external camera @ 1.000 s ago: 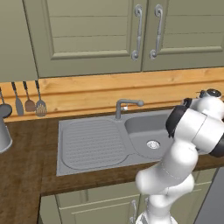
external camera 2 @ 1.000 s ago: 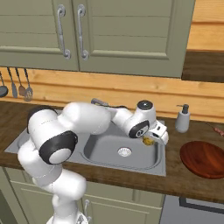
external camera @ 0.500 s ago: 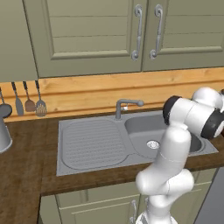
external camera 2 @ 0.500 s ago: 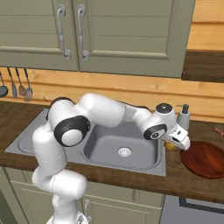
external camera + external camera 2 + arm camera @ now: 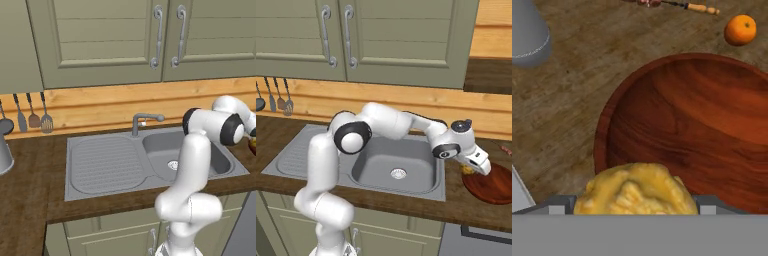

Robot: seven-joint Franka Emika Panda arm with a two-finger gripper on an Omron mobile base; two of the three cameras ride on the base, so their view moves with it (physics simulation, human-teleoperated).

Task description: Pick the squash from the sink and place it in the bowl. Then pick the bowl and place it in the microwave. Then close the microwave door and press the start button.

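Since a second ago the gripper (image 5: 472,169) has swung from the grey steel sink (image 5: 421,187) to the wide reddish-brown wooden bowl (image 5: 687,130) on the worktop (image 5: 567,100), jaws clasping the lumpy yellow squash (image 5: 636,192) at the bowl's rim.

Kitchen: sink (image 5: 100,165), green cabinets (image 5: 100,40), hanging utensils (image 5: 32,115).

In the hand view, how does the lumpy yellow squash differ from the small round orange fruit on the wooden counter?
The lumpy yellow-orange squash has a bumpy, pale yellow skin; the small round orange fruit is smooth and deep orange. The squash sits in the gripper at the near rim of the wide reddish-brown bowl; the fruit rests on the brown wooden counter beyond the bowl's far rim. The squash looks far larger, being nearer the camera. Both are roughly round.
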